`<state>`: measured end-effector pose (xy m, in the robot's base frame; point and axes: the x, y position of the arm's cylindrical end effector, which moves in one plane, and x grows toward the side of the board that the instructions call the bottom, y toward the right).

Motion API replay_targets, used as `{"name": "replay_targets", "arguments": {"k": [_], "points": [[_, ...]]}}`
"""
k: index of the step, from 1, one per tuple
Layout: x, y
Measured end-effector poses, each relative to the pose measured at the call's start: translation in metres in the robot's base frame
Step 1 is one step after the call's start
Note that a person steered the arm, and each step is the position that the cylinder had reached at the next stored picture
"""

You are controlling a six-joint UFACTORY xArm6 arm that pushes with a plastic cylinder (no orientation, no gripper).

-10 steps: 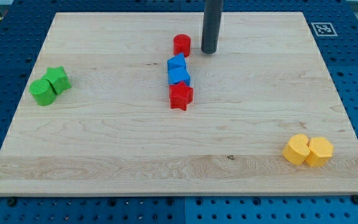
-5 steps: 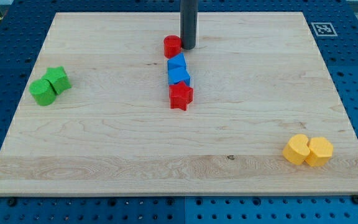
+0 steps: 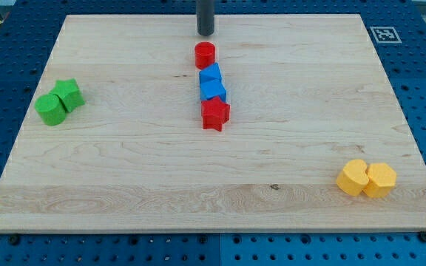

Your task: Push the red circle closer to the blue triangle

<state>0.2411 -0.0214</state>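
The red circle [image 3: 205,55] sits near the board's top centre. Just below it lie two blue blocks touching each other: an upper one [image 3: 210,74] that looks like the triangle, and a lower one [image 3: 213,91]. The red circle nearly touches the upper blue block. A red star [image 3: 215,114] sits below the blue pair, touching it. My tip [image 3: 205,33] is above the red circle toward the view's top, a small gap away from it.
Two green blocks [image 3: 58,102] touch each other at the view's left. Two yellow blocks [image 3: 366,178] touch each other at the bottom right. The wooden board [image 3: 124,170] lies on a blue pegboard; a marker tag [image 3: 384,34] is at the top right corner.
My tip moved left from the circle's right side, nudged the red circle slightly left, then went up to the spot above it. The other blocks have not moved.
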Motion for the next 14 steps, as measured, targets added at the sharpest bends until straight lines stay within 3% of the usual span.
{"name": "replay_targets", "arguments": {"k": [14], "points": [[0.065,-0.005]]}}
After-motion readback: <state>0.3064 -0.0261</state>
